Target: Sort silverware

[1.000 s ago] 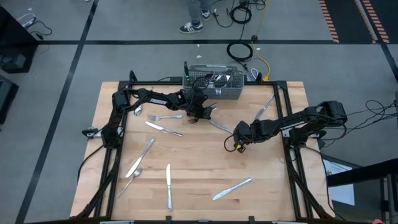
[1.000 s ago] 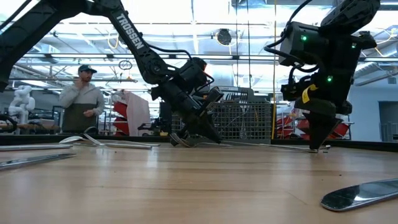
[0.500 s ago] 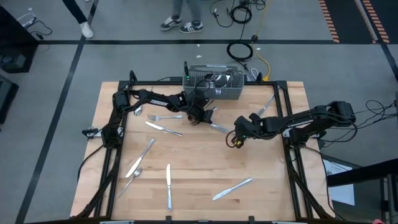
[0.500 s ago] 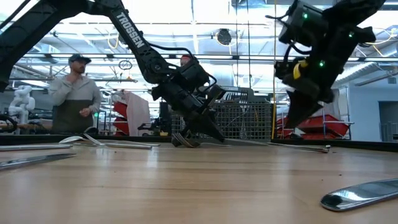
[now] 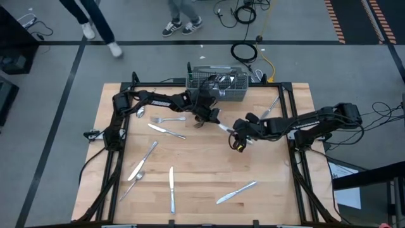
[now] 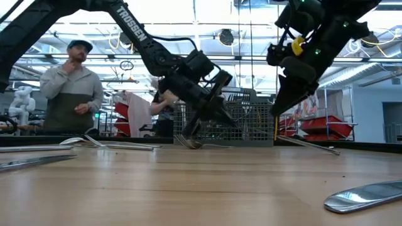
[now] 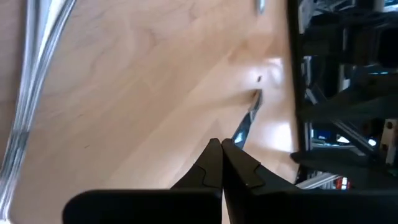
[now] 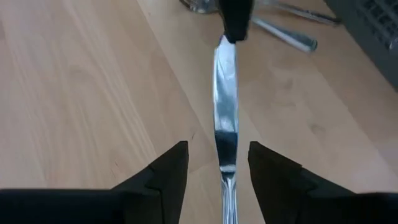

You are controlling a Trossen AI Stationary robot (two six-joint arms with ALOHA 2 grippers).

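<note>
A table knife [image 5: 225, 129] is held up over the wooden table between my two arms, blade end toward the far left. My right gripper [image 8: 217, 149] is open and low over it, one finger on each side of the knife's handle [image 8: 227, 186] without touching. My left gripper [image 5: 214, 120] is shut, with its fingertips [image 8: 235, 22] at the knife's blade end. A fork [image 6: 186, 142] lies just below it. More silverware lies scattered about: a fork [image 5: 168, 118] and knives [image 5: 166, 131] [image 5: 171, 189] [image 5: 236, 192]. My left gripper's shut fingertips [image 7: 221, 149] stand at the knife's blade end [image 8: 224, 46], slanting down from the table's left. They hold the blade.
The grey wire-mesh basket [image 5: 235, 95], with some silverware in it, stands at the far edge behind my left gripper. Another knife [image 5: 271, 107] lies at the far right. A knife [image 5: 144, 159] and a spoon [image 5: 133, 183] lie at the near left. A person [image 6: 72, 88] stands beyond the table.
My right gripper has gone up and toward the table's far left, tipping over from pointing down, and now stands over the knife's handle. My left gripper has risen a little from the fork on the table. The knife has been lifted by its blade end.
</note>
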